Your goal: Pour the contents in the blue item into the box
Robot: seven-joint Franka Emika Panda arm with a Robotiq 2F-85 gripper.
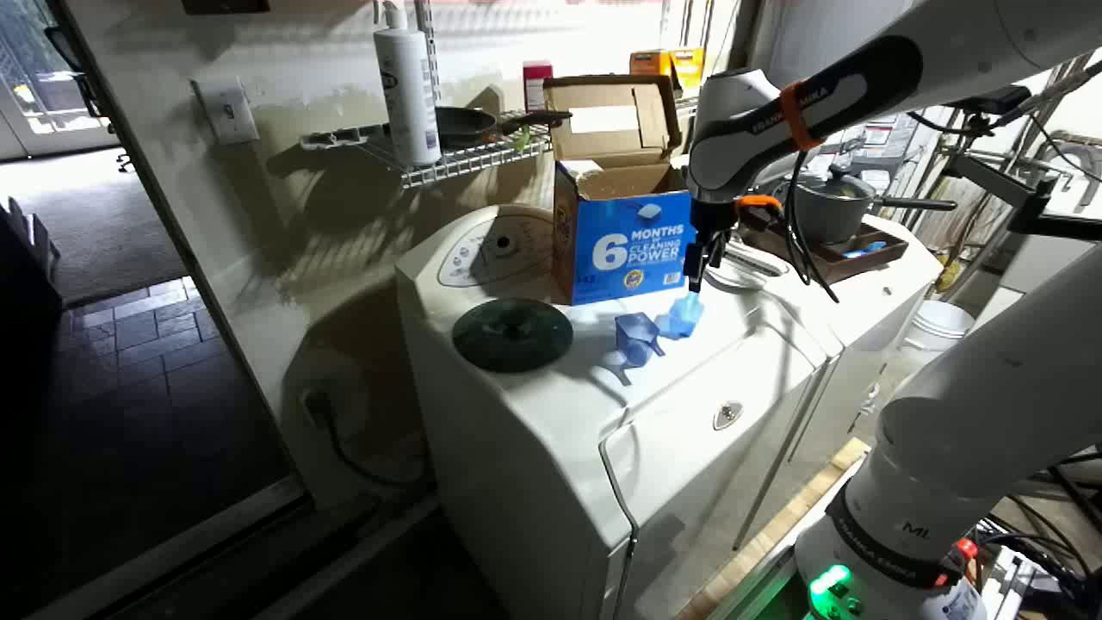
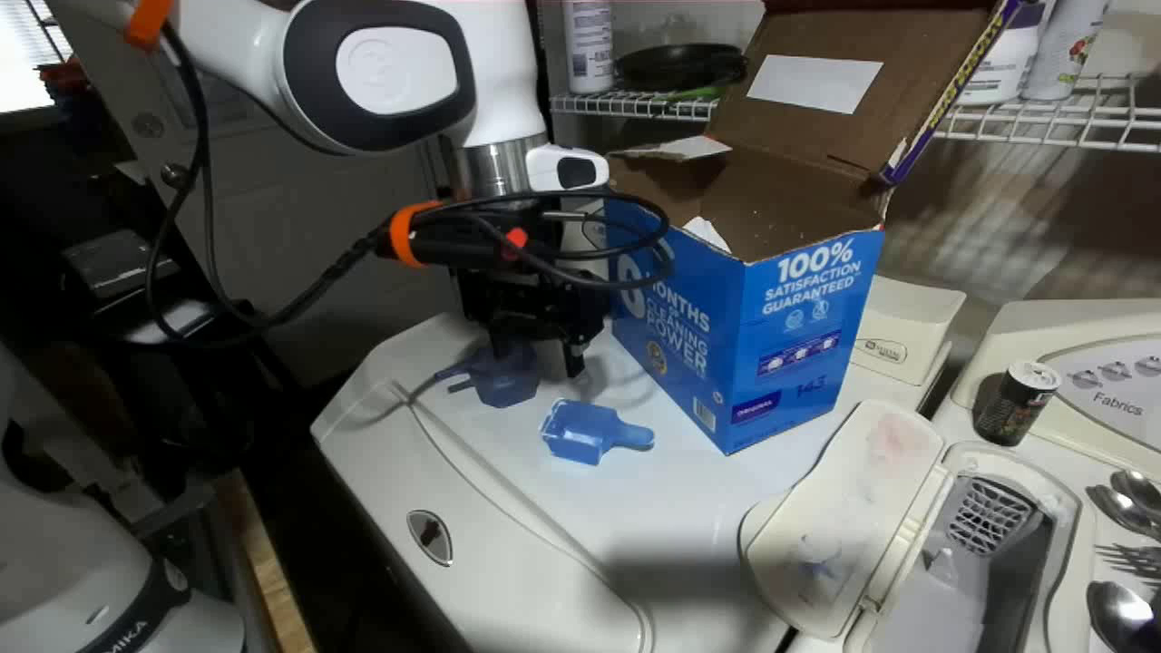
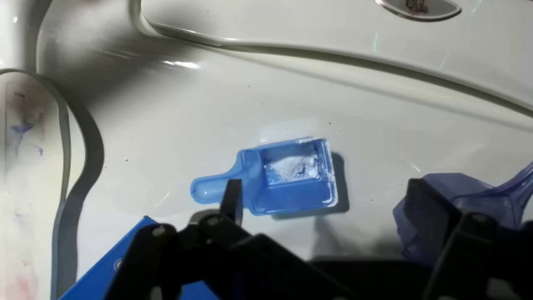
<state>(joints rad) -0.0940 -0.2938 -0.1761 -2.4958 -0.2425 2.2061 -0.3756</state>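
The blue item is a small light-blue scoop (image 3: 287, 200) with a short handle, lying on the white machine top. It holds white powder, and it shows in both exterior views (image 1: 683, 317) (image 2: 585, 432). The box (image 1: 637, 245) is brown cardboard with a blue "6" panel and raised flaps. It stands open beside the scoop, also in an exterior view (image 2: 726, 336) and at the wrist view's lower left (image 3: 112, 262). My gripper (image 3: 325, 185) is open and empty above the top, its fingers spread near the scoop; it shows in both exterior views (image 1: 702, 277) (image 2: 535, 356).
A darker purple-blue cup (image 1: 635, 331) with a spout lies close to the scoop, partly behind a finger in the wrist view (image 3: 399, 221). A round green disc (image 1: 512, 336) lies on the machine top. A cream lidded container (image 2: 843, 517) lies open near the box.
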